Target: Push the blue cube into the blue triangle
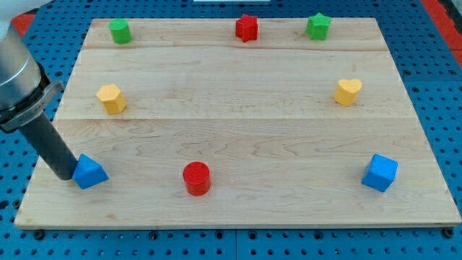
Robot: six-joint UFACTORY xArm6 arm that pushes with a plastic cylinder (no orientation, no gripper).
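Observation:
The blue cube (pixel 380 172) sits near the board's right edge, low in the view. The blue triangle (pixel 90 172) lies near the left edge, low in the view, far from the cube. My tip (pixel 66 175) rests on the board just left of the blue triangle, touching or almost touching it. The dark rod slants up to the view's top left.
A red cylinder (pixel 196 178) stands low in the middle, between triangle and cube. A yellow hexagon (pixel 111 98) is at left, a yellow heart (pixel 348 92) at right. A green cylinder (pixel 120 31), red star (pixel 247 28) and green star (pixel 317 27) line the top edge.

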